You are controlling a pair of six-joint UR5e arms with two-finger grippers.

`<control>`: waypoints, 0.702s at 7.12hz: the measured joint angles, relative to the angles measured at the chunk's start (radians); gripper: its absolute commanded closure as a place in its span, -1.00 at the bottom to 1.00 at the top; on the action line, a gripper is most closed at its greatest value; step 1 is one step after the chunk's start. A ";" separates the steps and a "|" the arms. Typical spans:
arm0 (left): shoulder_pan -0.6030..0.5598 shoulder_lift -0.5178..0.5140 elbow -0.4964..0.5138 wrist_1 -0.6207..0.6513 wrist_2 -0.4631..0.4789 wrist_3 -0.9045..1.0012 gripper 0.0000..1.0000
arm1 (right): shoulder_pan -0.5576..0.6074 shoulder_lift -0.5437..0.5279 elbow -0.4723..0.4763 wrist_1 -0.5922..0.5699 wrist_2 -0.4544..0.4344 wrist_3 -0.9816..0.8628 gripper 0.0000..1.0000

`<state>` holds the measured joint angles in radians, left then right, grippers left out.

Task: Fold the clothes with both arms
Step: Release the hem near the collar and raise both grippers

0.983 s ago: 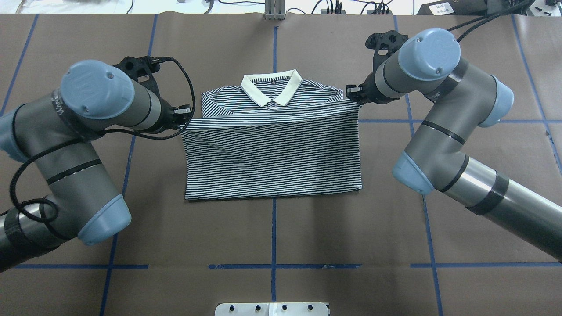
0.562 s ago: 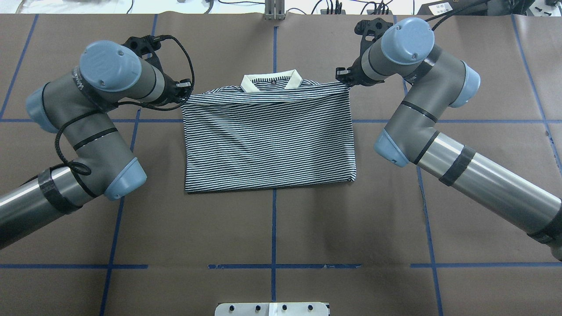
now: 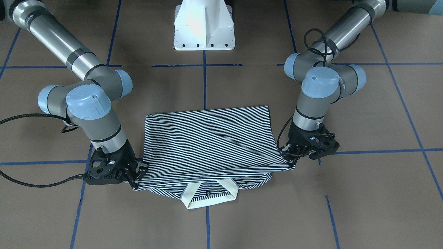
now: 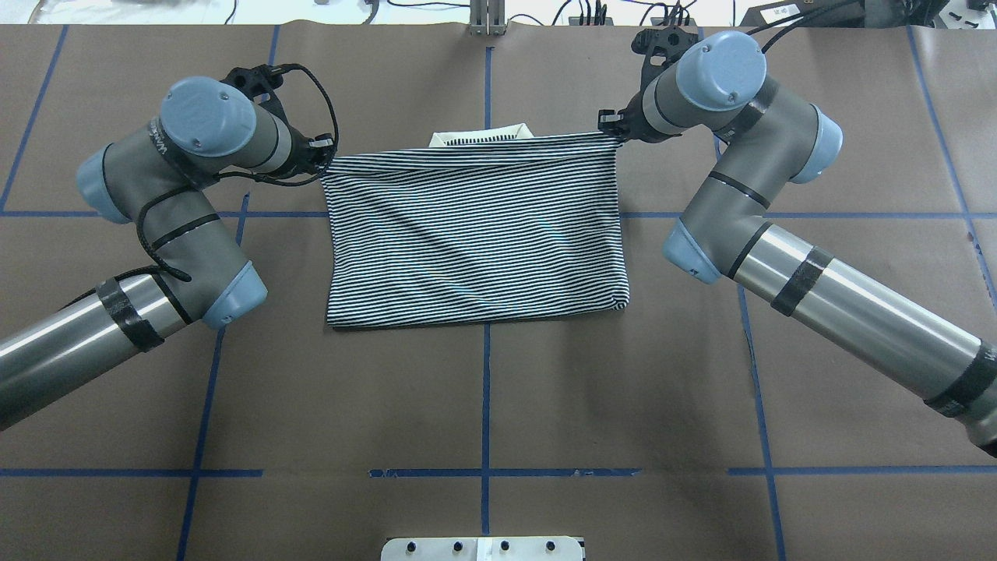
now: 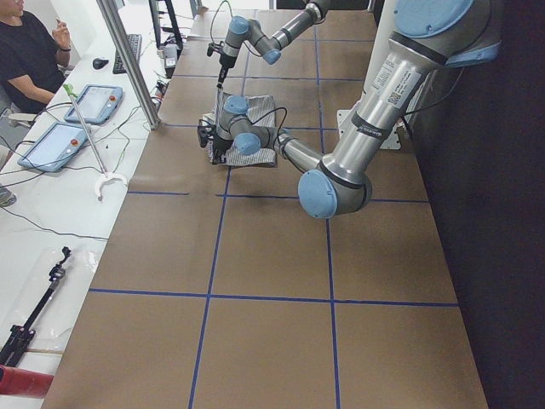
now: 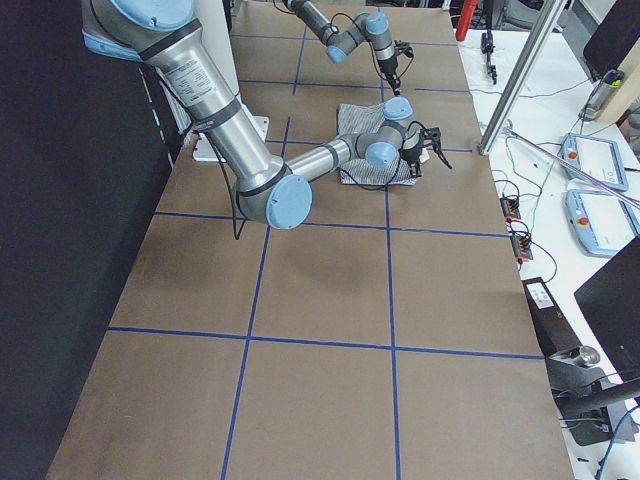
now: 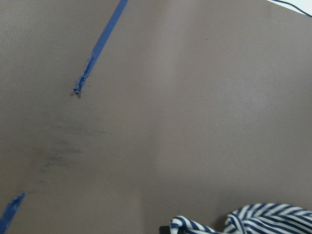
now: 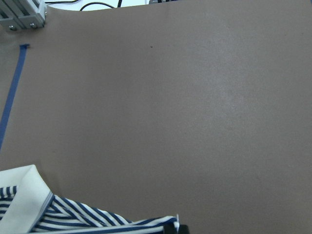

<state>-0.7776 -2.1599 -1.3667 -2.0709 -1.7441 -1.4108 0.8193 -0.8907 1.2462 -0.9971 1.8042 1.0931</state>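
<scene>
The striped polo shirt (image 4: pixel 475 226) lies folded on the brown table, its lower half drawn up over the chest. Only a strip of the cream collar (image 4: pixel 477 136) peeks past the lifted edge; the collar (image 3: pixel 209 195) shows more fully in the front-facing view. My left gripper (image 4: pixel 325 160) is shut on the left corner of that edge, and my right gripper (image 4: pixel 611 128) is shut on the right corner. In the front-facing view the left gripper (image 3: pixel 290 159) and right gripper (image 3: pixel 136 176) hold the edge taut just above the table. Striped cloth (image 7: pixel 263 219) shows in the left wrist view's bottom-right corner.
Blue tape lines (image 4: pixel 484 389) grid the brown table cover. The white pedestal (image 3: pixel 204 24) stands at the robot's side. A metal post (image 4: pixel 487 19) and cables sit at the far edge. A seated person (image 5: pixel 25 51) and tablets (image 5: pixel 60 145) are beyond that edge.
Both grippers have carried the shirt's held edge farther from the robot. The folded layer now covers almost the whole collar, which was fully exposed a second ago.
</scene>
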 measured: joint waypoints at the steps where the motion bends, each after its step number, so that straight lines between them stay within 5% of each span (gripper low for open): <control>1: 0.000 -0.011 0.005 -0.004 0.000 -0.002 1.00 | 0.001 0.004 -0.001 0.001 0.000 0.000 1.00; 3: -0.001 -0.025 0.001 -0.006 -0.002 -0.004 1.00 | -0.001 0.010 -0.002 0.002 0.000 0.001 1.00; 4: -0.001 -0.026 -0.002 -0.006 -0.003 -0.003 0.12 | -0.002 0.009 -0.002 0.002 0.000 0.001 -0.97; 5: -0.001 -0.026 -0.004 -0.007 -0.004 0.001 -0.99 | -0.003 0.007 -0.002 0.002 0.001 -0.001 -1.00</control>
<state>-0.7788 -2.1859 -1.3705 -2.0780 -1.7478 -1.4102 0.8167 -0.8839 1.2441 -0.9956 1.8054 1.0920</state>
